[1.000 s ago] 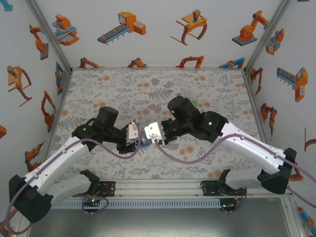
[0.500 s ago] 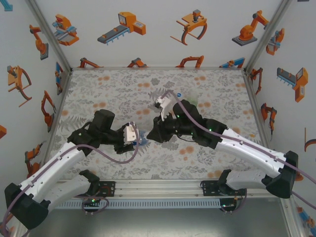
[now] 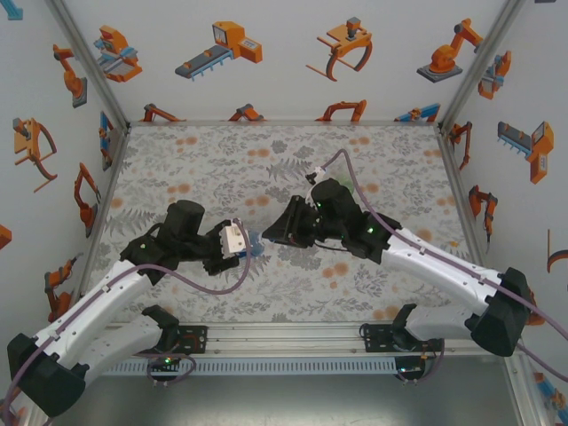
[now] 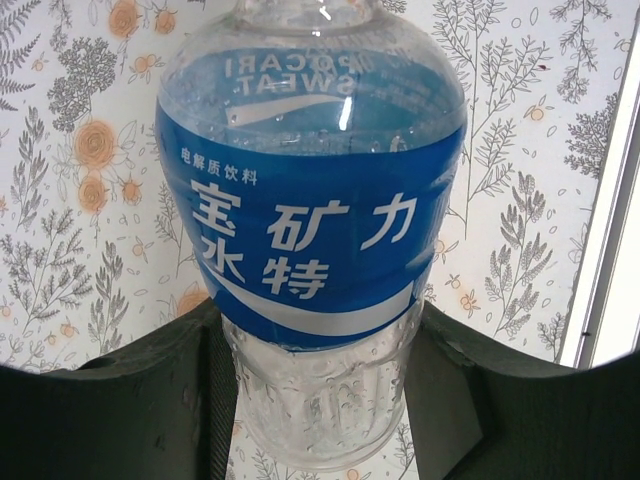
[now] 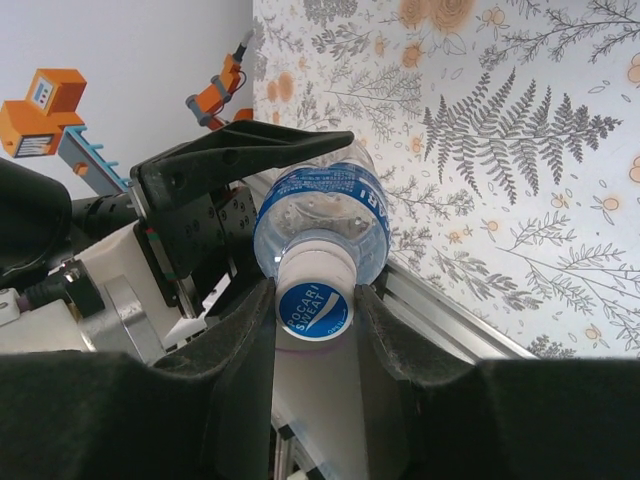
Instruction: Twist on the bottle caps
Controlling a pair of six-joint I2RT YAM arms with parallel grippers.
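Though clear-walled, ribbed bottle (image 4: pixel 310 250) with round cap (image 5: pixel 314 303)

Printed "电解质饮料" at 10 o'clock and "宝矿力水特" mid-label on the bottle (image 4: pixel 310 250), mirrored "POCARI SWEAT" at 12 o'clock; "POCARI SWEAT" on the cap (image 5: pixel 315 308).

We see a table (image 3: pixel 195 169) whose top bears a pale print of grey ferns and orange flowers. An aluminium rail (image 3: pixel 284 335) runs along its near edge; beyond the rail the print reaches the white back wall (image 3: pixel 284 89).
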